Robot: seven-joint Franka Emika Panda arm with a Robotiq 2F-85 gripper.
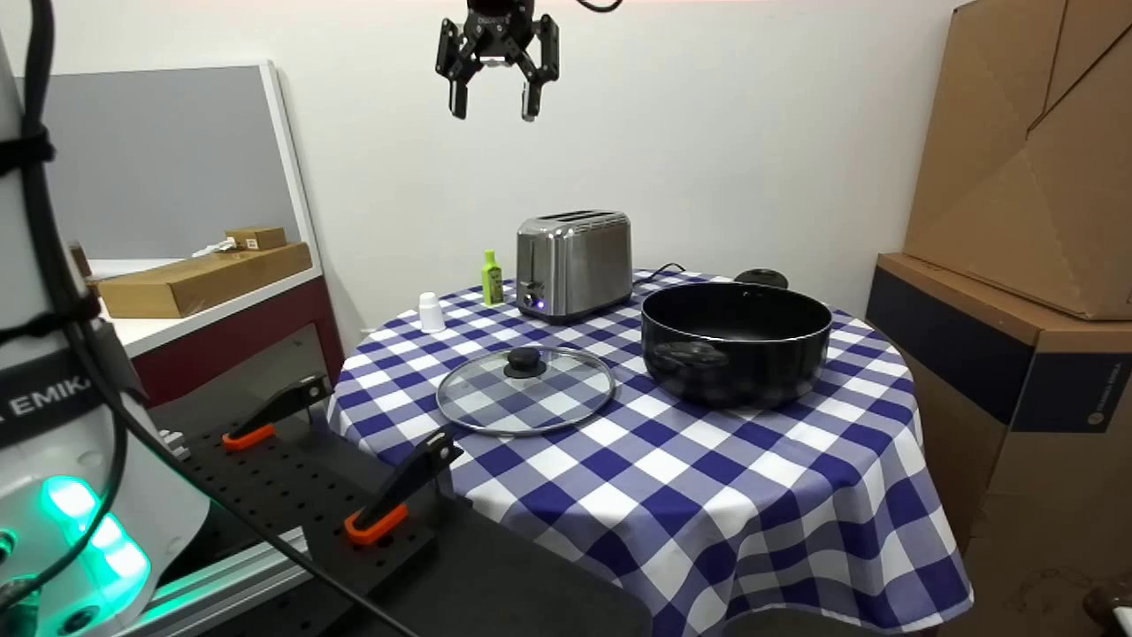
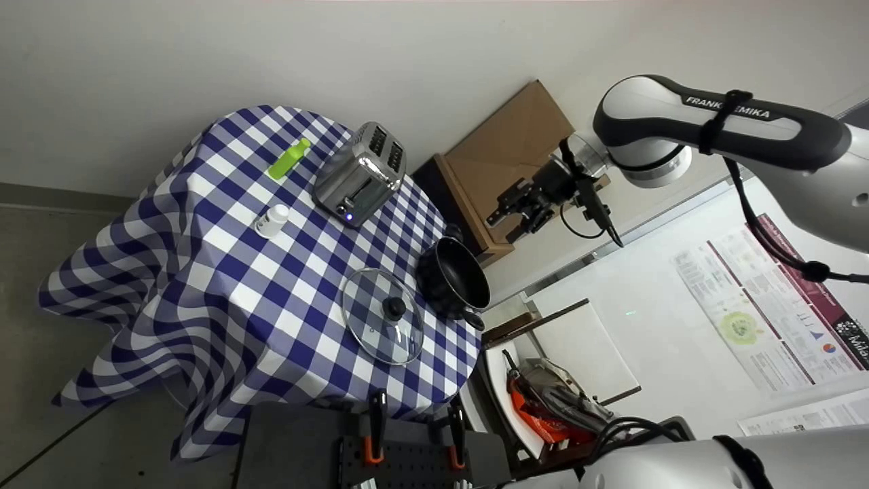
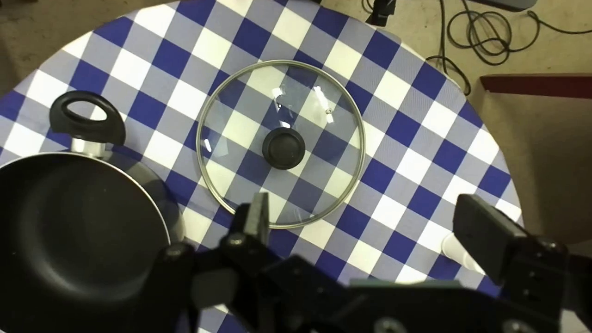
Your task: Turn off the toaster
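Note:
The silver toaster point(image 1: 594, 265) stands upright at the back of the checked table point(image 1: 672, 495) in an exterior view. It also shows in an exterior view point(image 2: 353, 178) with its two top slots. A blue-violet light glows low on its control end, below a dark lever slot. My gripper point(image 1: 493, 104) is open and empty, high above the table and well apart from the toaster. It shows in an exterior view point(image 2: 504, 227) and in the wrist view point(image 3: 363, 210), fingers spread wide. Only an edge of the toaster is visible in the wrist view.
A wide black pot point(image 1: 736, 354) stands right of the toaster. A glass lid point(image 3: 283, 148) with a black knob lies in front. A green bottle point(image 2: 289, 159) and a white bottle point(image 2: 272, 221) stand beside the toaster. Cardboard boxes point(image 1: 1017, 168) stand beside the table.

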